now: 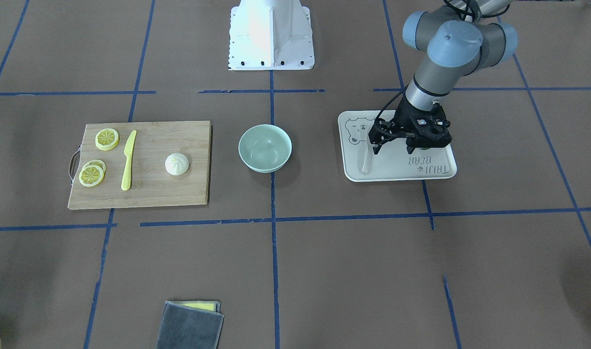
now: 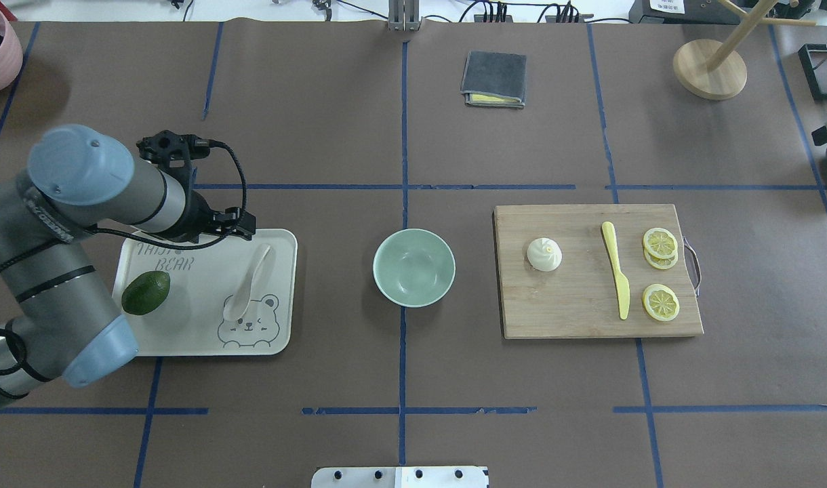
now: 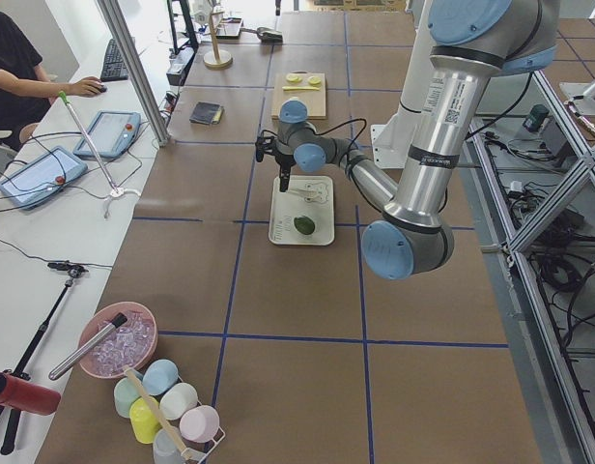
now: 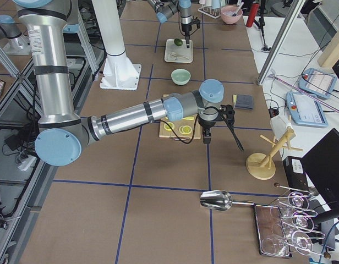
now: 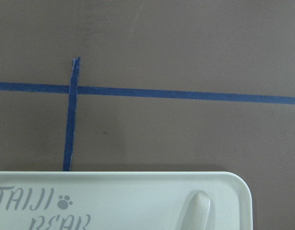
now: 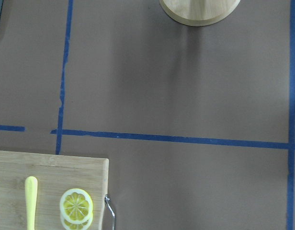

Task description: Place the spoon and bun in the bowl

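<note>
A: Front cam: where's the spoon sitting?
B: The spoon (image 1: 366,162) is lying on the bear tray (image 1: 397,177). The L gripper (image 1: 393,148) is hanging right over it w/ jaws standing wide, gripping nothing. The bowl (image 1: 265,148) is sitting mid-table. The bun (image 1: 177,164) is resting upright on the wooden board (image 1: 179,196), near the yellow knife (image 1: 128,160).
A: Overhead?
B: The spoon is lying at a slant, one end by the printed bear. An avocado (image 2: 146,293) is sharing the tray, apart from it. The bowl is sitting between tray & board, touching neither, w/ nothing in it. Lemon slices (image 2: 660,244) are lying at the board's handle end, past the knife from the bun.
A: Side cams?
B: L-side cam: the near arm is reaching across the tray, pincer pointing down over it. R-side cam: the R gripper (image 4: 206,135) is hovering just beside the board, over the table. Can't tell if its jaws are wide or narrow.
A: Wrist cams?
B: L wrist is looking at the tray's rim & one rounded spoon end. R wrist is showing a board corner w/ knife handle & lemon slices, plus the base of a wooden stand (image 6: 200,12).
</note>
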`<state>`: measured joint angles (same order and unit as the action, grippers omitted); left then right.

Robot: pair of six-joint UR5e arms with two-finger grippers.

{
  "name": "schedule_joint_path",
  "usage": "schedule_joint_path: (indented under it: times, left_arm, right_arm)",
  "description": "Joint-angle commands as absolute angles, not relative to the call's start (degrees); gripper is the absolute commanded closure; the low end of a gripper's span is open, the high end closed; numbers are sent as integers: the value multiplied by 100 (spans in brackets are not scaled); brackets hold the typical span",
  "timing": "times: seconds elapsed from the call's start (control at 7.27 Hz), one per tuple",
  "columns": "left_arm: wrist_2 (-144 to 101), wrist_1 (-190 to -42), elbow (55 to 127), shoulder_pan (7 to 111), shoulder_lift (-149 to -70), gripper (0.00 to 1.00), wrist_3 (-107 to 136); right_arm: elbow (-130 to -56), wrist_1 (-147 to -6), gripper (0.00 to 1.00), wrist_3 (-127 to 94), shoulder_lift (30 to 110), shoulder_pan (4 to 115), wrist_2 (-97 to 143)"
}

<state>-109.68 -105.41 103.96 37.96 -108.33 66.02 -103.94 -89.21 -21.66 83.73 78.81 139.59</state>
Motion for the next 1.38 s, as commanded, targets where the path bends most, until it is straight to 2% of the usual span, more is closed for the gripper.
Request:
schedule_joint_path:
  times: [0.0, 0.41, 0.83, 0.96, 1.24]
  left_arm:
    - [-10723, -10547, 10117, 3385, -10960, 11, 6662]
    - [-10652, -10556, 10037, 3235, -10960, 19, 6653]
    - [-10652, -10608, 9896, 3182, -10995, 32, 6653]
    - [-10652, -10617, 9896, 3182, -11004, 39, 6671]
    - [-10652, -10617, 9897, 3182, -11021, 74, 6671]
  right_arm:
    - [-10599, -8921, 0, -2898, 8174, 7473, 13940]
    - [-10661, -8912, 0, -3435, 7911, 7129, 13913]
    - [-10670, -8912, 0, -3463, 7884, 7084, 13913]
    - [-10679, -8912, 0, -3489, 7875, 7084, 13913]
    - [-10714, -8912, 0, -3533, 7875, 7058, 13913]
